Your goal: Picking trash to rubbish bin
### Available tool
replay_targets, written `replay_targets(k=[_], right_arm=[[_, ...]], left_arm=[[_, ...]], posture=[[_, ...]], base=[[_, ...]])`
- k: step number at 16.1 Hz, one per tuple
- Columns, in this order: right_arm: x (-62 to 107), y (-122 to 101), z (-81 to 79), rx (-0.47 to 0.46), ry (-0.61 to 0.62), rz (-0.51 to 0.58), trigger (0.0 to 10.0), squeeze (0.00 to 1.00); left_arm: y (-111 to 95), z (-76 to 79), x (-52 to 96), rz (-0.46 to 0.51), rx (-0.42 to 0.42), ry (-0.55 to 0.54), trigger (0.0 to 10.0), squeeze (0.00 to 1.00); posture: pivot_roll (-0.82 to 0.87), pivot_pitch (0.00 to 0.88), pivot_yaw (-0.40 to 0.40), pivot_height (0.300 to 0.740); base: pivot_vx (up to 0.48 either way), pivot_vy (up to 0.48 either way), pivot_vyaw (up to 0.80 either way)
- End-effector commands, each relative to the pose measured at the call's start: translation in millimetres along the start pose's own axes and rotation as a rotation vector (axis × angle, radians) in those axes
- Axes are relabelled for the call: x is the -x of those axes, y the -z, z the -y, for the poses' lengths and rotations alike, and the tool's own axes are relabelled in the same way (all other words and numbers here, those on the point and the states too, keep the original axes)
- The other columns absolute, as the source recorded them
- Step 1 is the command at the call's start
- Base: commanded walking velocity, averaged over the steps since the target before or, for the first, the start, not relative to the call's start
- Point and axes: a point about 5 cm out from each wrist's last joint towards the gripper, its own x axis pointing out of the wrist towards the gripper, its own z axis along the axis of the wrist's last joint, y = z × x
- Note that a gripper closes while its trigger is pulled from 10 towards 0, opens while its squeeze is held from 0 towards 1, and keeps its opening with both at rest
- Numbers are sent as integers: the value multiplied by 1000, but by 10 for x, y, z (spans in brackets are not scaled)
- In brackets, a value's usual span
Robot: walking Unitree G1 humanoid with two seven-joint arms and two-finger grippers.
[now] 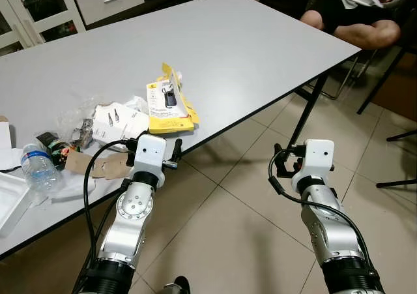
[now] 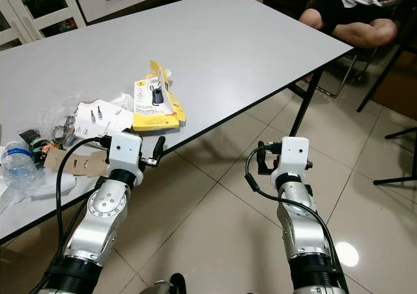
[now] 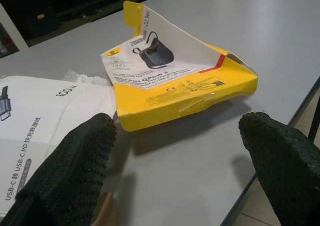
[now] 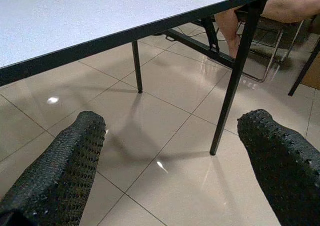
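Left wrist view is the useful one right now: my left end effector point(image 3: 175, 151) has its fingers point(image 3: 70, 166) spread wide, nothing between them, and it's lined up on the yellow box point(image 3: 185, 98) lying on the worktop point(image 3: 260, 40). The box is torn open, one flap sticking up, and it sits just beyond the fingertips, not touching them yet. A white carton point(image 3: 35, 116) lies right beside it on one side.

From the head cam, the left end effector point(image 1: 174, 152) hovers at the near edge of the worktop, with the box point(image 1: 168, 102) a bit further in. The rest of the trash pile is off to my left: a plastic bottle point(image 1: 36, 167), clear wrappers point(image 1: 78, 121), brown cardboard point(image 1: 88, 163).

Right end effector point(image 4: 170, 151) is also wide open and empty, parked low beside the worktop over the floor tiles point(image 4: 165, 131), doing nothing for now. A seated person point(image 1: 365, 14) is at the far corner.

So I'd call this the reach-in step, first pick not yet made. Next move, I reckon: push the left arm forward until the box is between the fingers, then close on the thick yellow edge instead of the floppy flap. No bin spotted so far, so I'll have to go find it after.
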Motion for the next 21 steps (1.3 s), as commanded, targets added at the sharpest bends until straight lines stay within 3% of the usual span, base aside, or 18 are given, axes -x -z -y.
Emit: replay_targets(k=[1,11,12,13,14,15,21], right_arm=[[21,21,20,-5,6,-7,10000,0],[23,6,0,4,-7,5,10000,0],[30,-7,-4,15,-9,19,10000,188],[32,-10,-3,18,-6,22,10000,557],[33,-3,-6,12,-10,14,10000,510],[32,10,-20,-2,-27,0,10000,0],[35,7,-42,4,-43,6,10000,0]], left_arm=[[-7,14,17,4,2,8,10000,0],[-3,6,18,0,-2,8,10000,0],[-2,8,19,0,-3,9,10000,0],[-2,7,19,0,-3,9,10000,0],[-1,7,19,0,-3,9,10000,0],[-1,8,19,0,-3,10,10000,0],[-2,5,17,0,-4,9,10000,0]], posture=[[-20,166,25,740],[-19,170,26,740],[-17,170,26,740],[-17,170,26,740],[-17,171,27,740],[-18,171,26,740],[-17,170,28,740]], base=[[0,0,0],[0,0,0],[0,0,800],[0,0,800],[0,0,800],[0,0,800],[0,0,800]])
